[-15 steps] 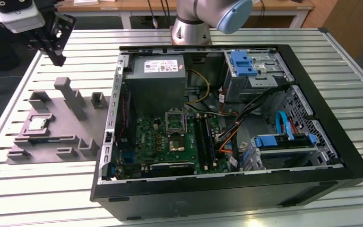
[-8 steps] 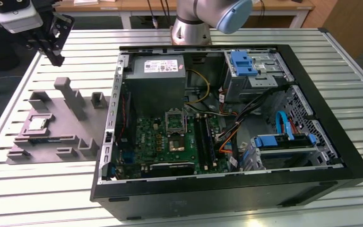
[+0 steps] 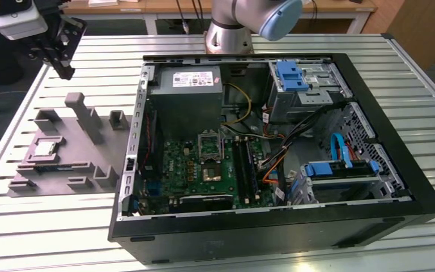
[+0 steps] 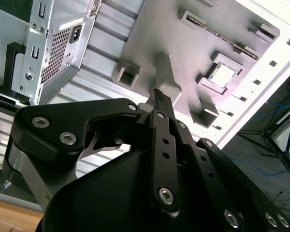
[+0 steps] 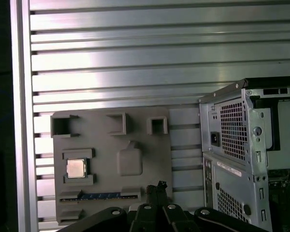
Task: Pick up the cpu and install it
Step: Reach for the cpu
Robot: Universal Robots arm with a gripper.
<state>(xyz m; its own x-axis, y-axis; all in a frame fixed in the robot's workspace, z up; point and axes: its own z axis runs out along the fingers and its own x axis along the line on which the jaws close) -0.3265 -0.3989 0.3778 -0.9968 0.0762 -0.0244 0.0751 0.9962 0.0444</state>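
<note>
Above the grey tray [image 3: 77,152], the gripper [image 3: 68,72] (fingers together, empty) could knock the cpu [image 3: 46,148] askew if it descends unopened.

The hand [image 4: 160,98] hangs apart from the cpu [image 4: 223,75].

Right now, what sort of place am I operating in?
Probably a robotics lab bench set up for PC assembly: a slatted aluminium table, an open computer case lying on it, and a grey tray holding the cpu beside the case.
</note>
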